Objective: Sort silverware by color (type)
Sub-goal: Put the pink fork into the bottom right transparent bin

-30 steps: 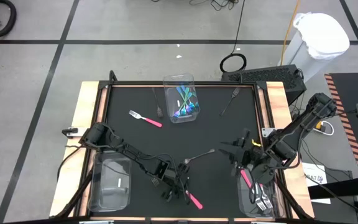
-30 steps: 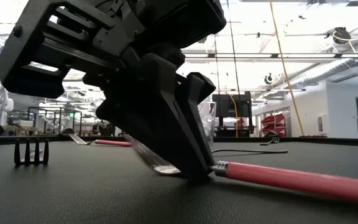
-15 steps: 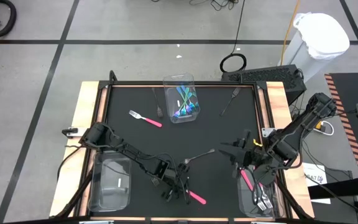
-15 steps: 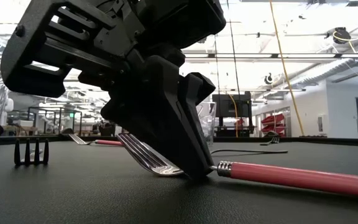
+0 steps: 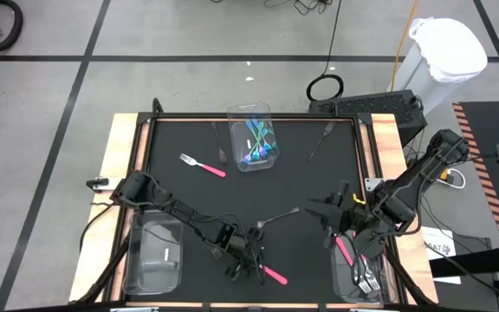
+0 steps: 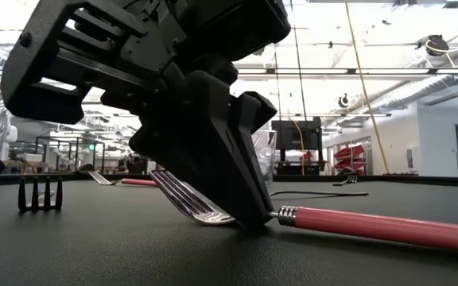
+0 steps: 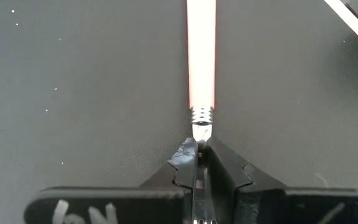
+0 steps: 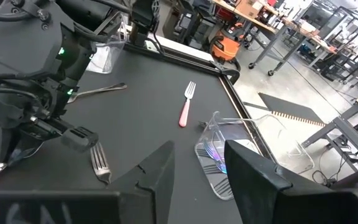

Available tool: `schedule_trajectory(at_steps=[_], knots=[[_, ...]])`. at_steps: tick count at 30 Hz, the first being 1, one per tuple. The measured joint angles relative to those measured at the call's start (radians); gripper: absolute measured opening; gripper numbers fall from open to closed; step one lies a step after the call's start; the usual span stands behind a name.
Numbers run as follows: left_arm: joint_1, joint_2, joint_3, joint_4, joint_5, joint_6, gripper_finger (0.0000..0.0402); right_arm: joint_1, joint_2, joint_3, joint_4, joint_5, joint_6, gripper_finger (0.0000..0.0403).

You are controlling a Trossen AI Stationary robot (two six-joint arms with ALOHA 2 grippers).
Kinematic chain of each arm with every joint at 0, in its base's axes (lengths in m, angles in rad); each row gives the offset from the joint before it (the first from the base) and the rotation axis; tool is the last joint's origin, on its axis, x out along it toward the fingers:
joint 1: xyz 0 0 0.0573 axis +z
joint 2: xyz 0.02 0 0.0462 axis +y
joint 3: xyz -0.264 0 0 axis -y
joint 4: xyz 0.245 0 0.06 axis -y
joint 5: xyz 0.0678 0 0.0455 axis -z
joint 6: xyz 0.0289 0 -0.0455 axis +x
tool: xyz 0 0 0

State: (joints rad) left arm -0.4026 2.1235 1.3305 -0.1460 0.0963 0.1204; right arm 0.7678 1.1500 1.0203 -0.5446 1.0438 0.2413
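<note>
Desk (image 5: 171, 195): matte black mat, wood border. Pink-handled fork (image 6: 356, 225), smooth handle, ribbed silver collar, lies near the front edge; left gripper (image 7: 199, 149) jaws clamped on its neck, tines lifted since a second ago. Second pink fork (image 5: 203, 165), black fork (image 6: 40, 193), clear bin (image 5: 253, 139) holding teal utensils. Right gripper (image 8: 197, 163) jaws apart, beside right bin.

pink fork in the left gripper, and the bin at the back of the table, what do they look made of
Pink-handled fork: the head looks like polished metal, since its tines glint and mirror the lights; the handle looks like matte pink plastic or a coating, joined by a ribbed silver collar. The left gripper is shut on its neck. Clear bin: probably transparent plastic, since the teal utensils inside show through its walls.
</note>
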Motion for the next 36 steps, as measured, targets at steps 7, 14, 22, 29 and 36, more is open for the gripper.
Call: schedule_trajectory(at_steps=[7,14,22,29,36], knots=[[-0.007,-0.012,0.022,-0.035,-0.039,0.009,0.0024,0.000,0.000,0.000,0.000,0.001,0.000,0.0136],[-0.023,-0.041,0.022,-0.102,-0.198,0.020,0.0024,0.000,0.000,0.000,0.002,0.003,-0.004,0.0136],[-0.025,-0.055,0.024,-0.118,-0.249,0.024,0.0024,-0.003,0.000,0.000,0.002,0.003,-0.004,0.0136],[-0.033,-0.113,0.027,-0.122,-0.290,0.024,0.0024,-0.004,0.000,0.000,0.002,0.006,-0.003,0.0136],[-0.061,-0.196,0.027,-0.157,-0.418,0.024,0.0024,-0.017,0.000,0.000,0.002,0.007,0.006,0.0136]])
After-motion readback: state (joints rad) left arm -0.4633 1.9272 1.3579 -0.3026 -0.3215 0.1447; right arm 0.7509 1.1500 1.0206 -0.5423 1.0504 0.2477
